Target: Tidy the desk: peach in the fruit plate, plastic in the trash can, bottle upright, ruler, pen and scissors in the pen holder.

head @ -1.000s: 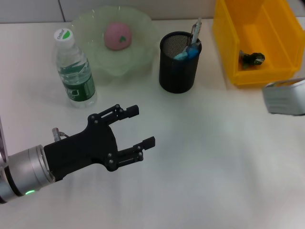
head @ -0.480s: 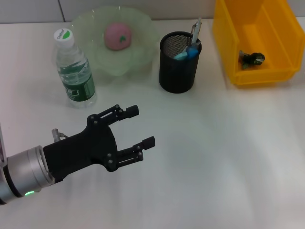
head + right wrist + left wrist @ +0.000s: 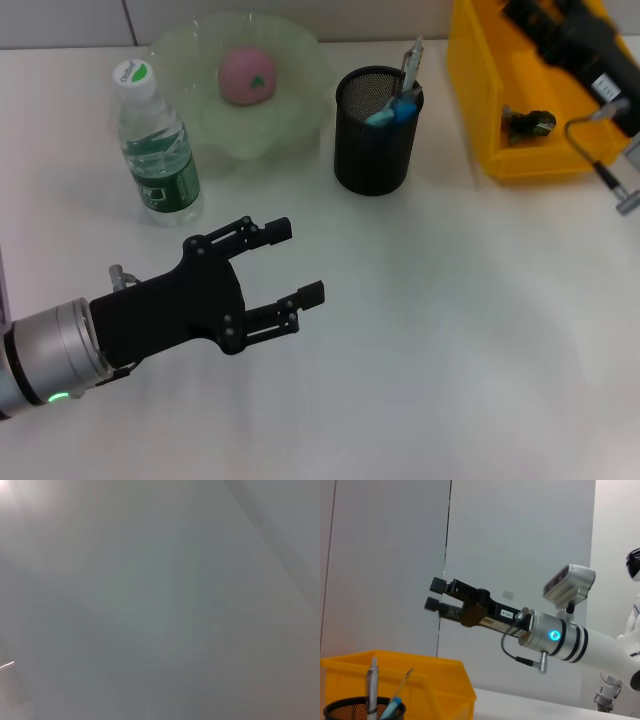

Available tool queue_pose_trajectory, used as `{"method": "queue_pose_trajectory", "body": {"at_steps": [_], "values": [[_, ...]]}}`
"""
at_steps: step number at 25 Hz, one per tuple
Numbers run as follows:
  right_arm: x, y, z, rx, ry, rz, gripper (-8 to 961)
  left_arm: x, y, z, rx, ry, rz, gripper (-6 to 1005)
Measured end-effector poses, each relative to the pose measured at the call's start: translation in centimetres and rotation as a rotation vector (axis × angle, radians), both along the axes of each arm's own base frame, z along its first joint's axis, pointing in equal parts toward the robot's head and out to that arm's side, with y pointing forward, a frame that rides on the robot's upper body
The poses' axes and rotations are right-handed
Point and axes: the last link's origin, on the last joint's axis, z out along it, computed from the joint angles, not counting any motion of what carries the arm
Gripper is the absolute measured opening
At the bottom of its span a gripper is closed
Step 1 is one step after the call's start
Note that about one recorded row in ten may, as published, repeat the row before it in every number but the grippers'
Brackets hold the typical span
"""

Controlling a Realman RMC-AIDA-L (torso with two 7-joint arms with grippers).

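The peach (image 3: pixel 246 75) sat in the pale green fruit plate (image 3: pixel 300 110) at the far side of the desk (image 3: pixel 450 330), the bottle (image 3: pixel 153 145) stood upright just beside the plate's left rim, and the black mesh pen holder (image 3: pixel 373 135) held what looked like a pen and blue-handled scissors (image 3: pixel 395 108), the tools leaning against its rim; whether the ruler was among them could not be told. A dark crumpled scrap, probably the plastic (image 3: pixel 528 122), lay on the floor of the yellow bin serving as the trash can (image 3: pixel 480 90). Judged from this, the tidying appeared nearly or wholly done. The left gripper (image 3: pixel 290 262) hovered over bare desk near the front, well apart from every item, its jaws spread wide and holding nothing, a pose that suited waiting out of the way. The right gripper (image 3: pixel 436 594) was raised high above the trash can; its two fingers stood wide apart with nothing between them.
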Motion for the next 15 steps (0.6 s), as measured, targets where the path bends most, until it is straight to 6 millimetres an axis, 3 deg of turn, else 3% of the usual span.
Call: {"method": "queue_pose_trajectory", "body": {"at_steps": [6,15], "values": [[-1.0,-3.3,-0.4,-0.311,-0.083,0.233,820,0.0,0.2,0.2,-0.020,0.003,0.010,770],[1.1,-7.5,-0.5,-0.534,-0.398,0.418,820,-0.1,0.3,0.2,-0.085,0.018,0.021,770]]}}
